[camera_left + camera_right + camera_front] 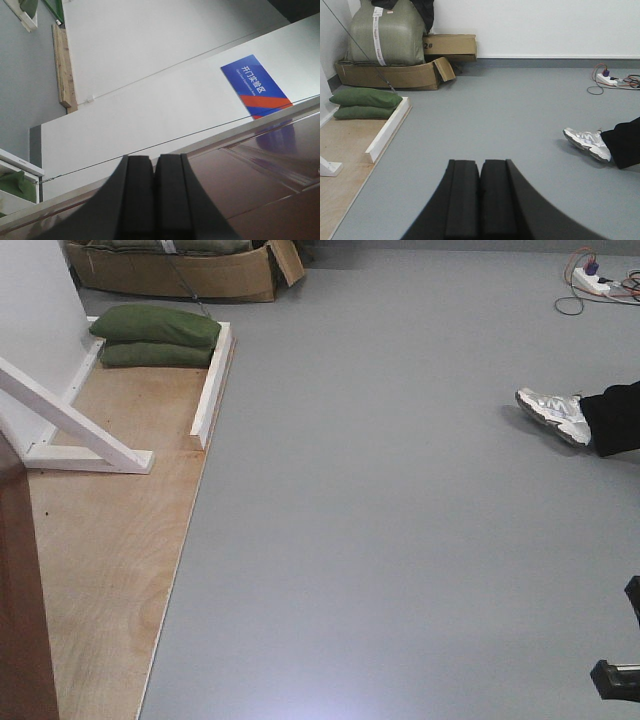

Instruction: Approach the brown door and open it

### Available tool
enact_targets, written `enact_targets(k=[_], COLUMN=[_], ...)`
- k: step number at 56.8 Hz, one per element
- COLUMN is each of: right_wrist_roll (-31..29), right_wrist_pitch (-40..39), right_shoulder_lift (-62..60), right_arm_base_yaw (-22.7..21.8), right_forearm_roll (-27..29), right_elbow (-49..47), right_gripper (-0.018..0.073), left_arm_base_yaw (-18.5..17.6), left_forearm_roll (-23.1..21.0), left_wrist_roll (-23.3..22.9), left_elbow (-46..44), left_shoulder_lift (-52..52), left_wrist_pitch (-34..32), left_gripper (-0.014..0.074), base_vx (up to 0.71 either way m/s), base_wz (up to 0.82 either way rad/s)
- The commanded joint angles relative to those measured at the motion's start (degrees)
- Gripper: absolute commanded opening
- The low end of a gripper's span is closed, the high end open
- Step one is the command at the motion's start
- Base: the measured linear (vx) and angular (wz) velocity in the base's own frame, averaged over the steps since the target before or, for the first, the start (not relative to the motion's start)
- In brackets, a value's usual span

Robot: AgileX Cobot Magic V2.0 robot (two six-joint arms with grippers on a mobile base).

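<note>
Blue sign (256, 86), seemingly "开门实验区", near brown door (270, 175)

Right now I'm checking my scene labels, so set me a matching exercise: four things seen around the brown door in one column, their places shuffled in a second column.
1 green sandbags
2 white sneaker
3 power strip
4 blue sign

A on the white panel next to the brown door
B on the grey floor, farthest back on the right
C stacked on the plywood base
D worn by a person

Pairs: 1-C, 2-D, 3-B, 4-A
</note>
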Motion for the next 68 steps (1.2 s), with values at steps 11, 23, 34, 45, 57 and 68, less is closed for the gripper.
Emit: enact_targets(k=[11, 23, 34, 45, 57, 68], right_wrist_roll=[-0.32, -0.32, -0.32, -0.32, -0.32, -0.32], right_wrist_pitch=[-4.67, -4.67, -4.67, -4.67, -4.67, -4.67], right_shoulder_lift=[-0.61, -0.61, -0.61, -0.61, -0.61, -0.61], right_arm_base_yaw=[-0.03, -0.03, -0.03, -0.03, -0.03, -0.03], right_forearm_roll=[-0.01, -0.01, -0.01, -0.01, -0.01, -0.01], right_elbow=[0.39, 0.39, 0.39, 0.39, 0.39, 0.39], right_gripper=[0.0, 0.0, 0.0, 0.0, 0.0, 0.0], left_arm_base_yaw=[-0.19, -0.19, -0.19, -3.05, -10.19, -13.98], left_forearm_roll=[-0.46, -0.1, -0.05, 0.1, 2.6, 3.47], left_wrist_roll=[6.96, 14.65, 14.97, 14.97, 15.03, 15.07], left_elbow=[-7.38, -17.67, -22.03, -21.93, -21.93, -21.93], left_shoulder_lift=[1.19, 5.82, 7.71, 8.42, 9.06, 9.06], left_wrist_pitch=[14.74, 27.95, 32.64, 32.71, 29.57, 29.02], left_gripper=[-0.0004, -0.0004, -0.0004, -0.0004, -0.0004, -0.0004], base_vx=[0.0, 0.0, 0.0, 0.0, 0.0, 0.0], base_wz=[0.0, 0.0, 0.0, 0.0, 0.0, 0.0])
